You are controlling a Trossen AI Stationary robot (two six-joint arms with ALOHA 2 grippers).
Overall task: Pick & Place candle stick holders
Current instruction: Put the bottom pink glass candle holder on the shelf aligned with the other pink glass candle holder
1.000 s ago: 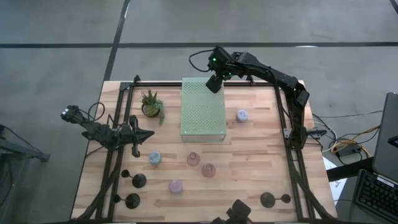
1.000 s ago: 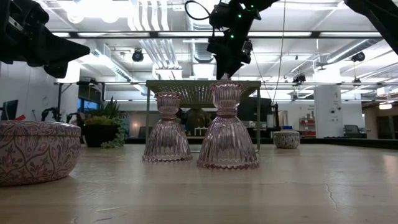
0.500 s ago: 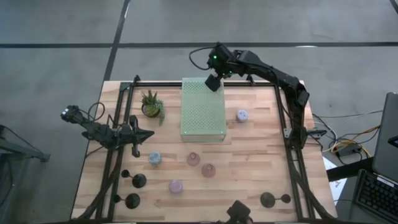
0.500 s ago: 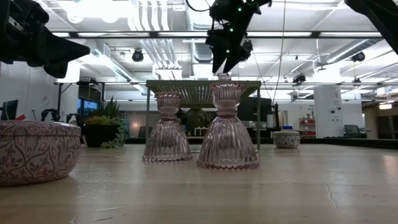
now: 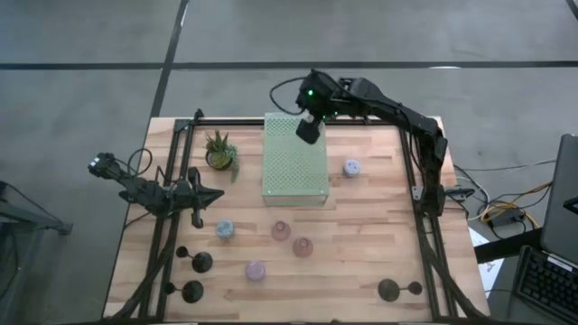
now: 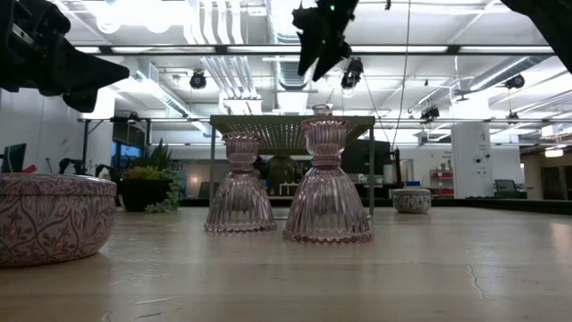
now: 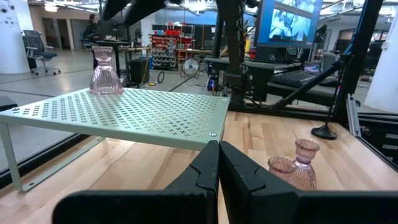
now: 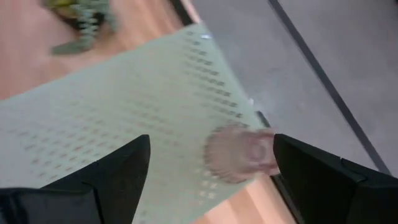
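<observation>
right tool (image 5: 308, 132): fingers spread wide, holding nothing, hanging above the pale green perforated board (image 5: 294, 171)
pink holder (image 8: 239, 152): standing free near the board's far corner
risk: sitting near the edge, a brush from a lifting finger could tip it off
left tool (image 7: 219, 163): pinched together, empty, parked over the desk (image 5: 379, 235)
remaining holders (image 5: 302, 246): on the desk

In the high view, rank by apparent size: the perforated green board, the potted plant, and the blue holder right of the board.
1. Perforated green board, by far the largest.
2. Potted plant.
3. Blue holder, smallest.
All three are seen from straight above, so nearness hardly skews this.
</observation>
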